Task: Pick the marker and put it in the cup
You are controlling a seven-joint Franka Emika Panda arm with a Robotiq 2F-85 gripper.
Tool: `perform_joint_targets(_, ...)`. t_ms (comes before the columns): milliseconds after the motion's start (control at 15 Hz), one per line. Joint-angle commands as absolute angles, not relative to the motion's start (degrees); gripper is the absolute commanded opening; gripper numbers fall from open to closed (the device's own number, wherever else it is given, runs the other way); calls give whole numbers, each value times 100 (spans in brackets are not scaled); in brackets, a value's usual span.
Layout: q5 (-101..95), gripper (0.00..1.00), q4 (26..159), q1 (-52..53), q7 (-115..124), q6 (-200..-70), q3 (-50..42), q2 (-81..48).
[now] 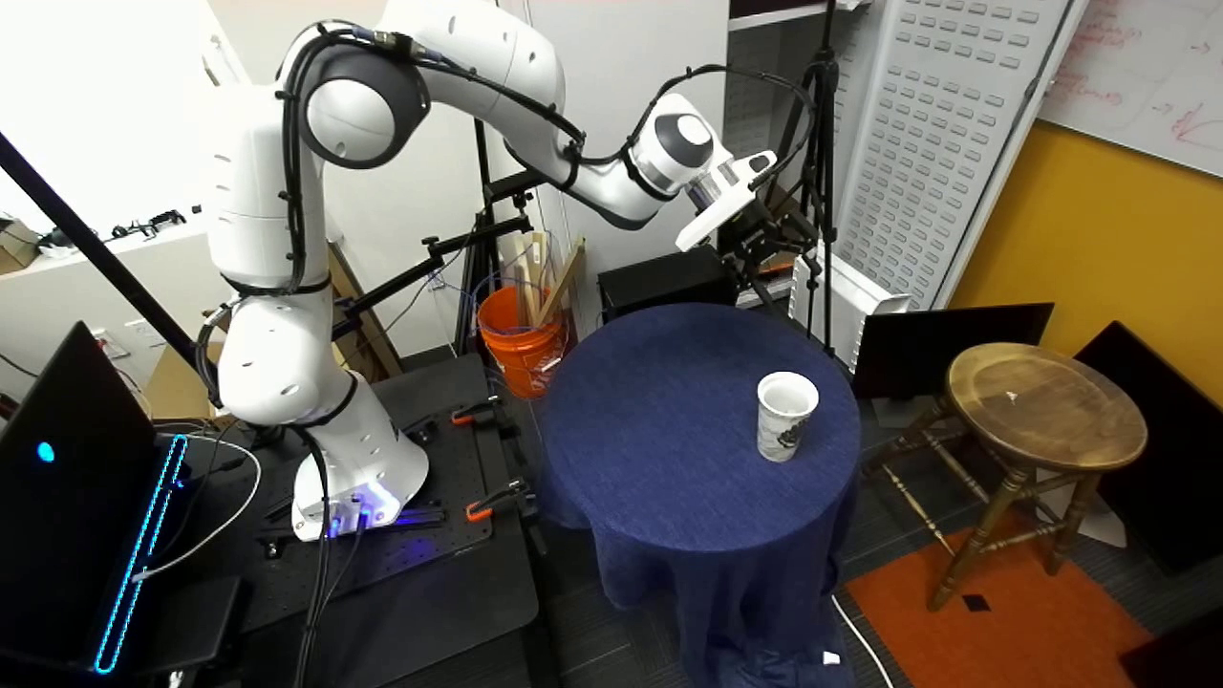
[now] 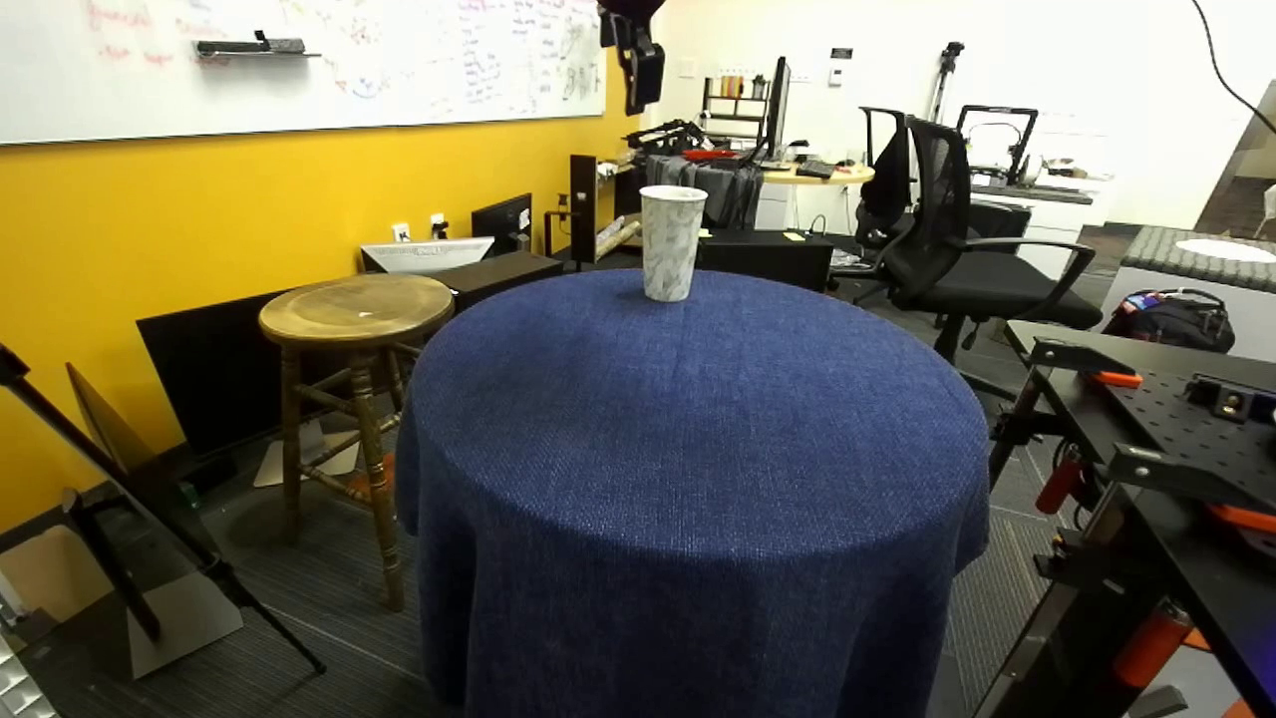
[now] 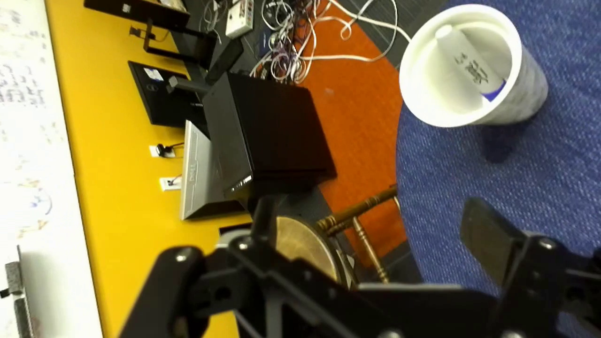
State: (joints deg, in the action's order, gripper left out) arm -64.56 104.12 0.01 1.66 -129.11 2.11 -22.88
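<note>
A white paper cup with a grey pattern stands upright on the round table with a blue cloth [image 1: 659, 430]. The cup shows in both exterior views [image 1: 782, 430] [image 2: 672, 244] and at the upper right of the wrist view [image 3: 528, 91]. A white marker with a blue end [image 3: 469, 61] leans inside the cup in the wrist view. The marker is hidden by the cup in both exterior views. My gripper [image 3: 370, 211] is open, with its fingers wide apart and nothing between them. In an exterior view the gripper [image 2: 641, 75] hangs above and beyond the cup, apart from it.
A wooden stool [image 1: 1046, 406] stands beside the table. A black tripod [image 1: 822, 143] and a black box [image 1: 669, 282] stand behind the table, near the gripper. An orange bucket [image 1: 521, 349] stands between the arm's base and the table.
</note>
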Motion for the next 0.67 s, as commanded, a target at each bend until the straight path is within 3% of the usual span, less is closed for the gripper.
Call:
perform_joint_targets(0,-6345,100,10940,-163,684,-14160,131,-1959)
perform_joint_targets(133,-6375,100,11091,-234,898,-15004,53,-1945)
perform_joint_targets(200,-6336,100,10772,-65,643,-14476,2,-2175)
perform_joint_targets(600,-6326,100,10908,-117,769,-14908,-52,-2130)
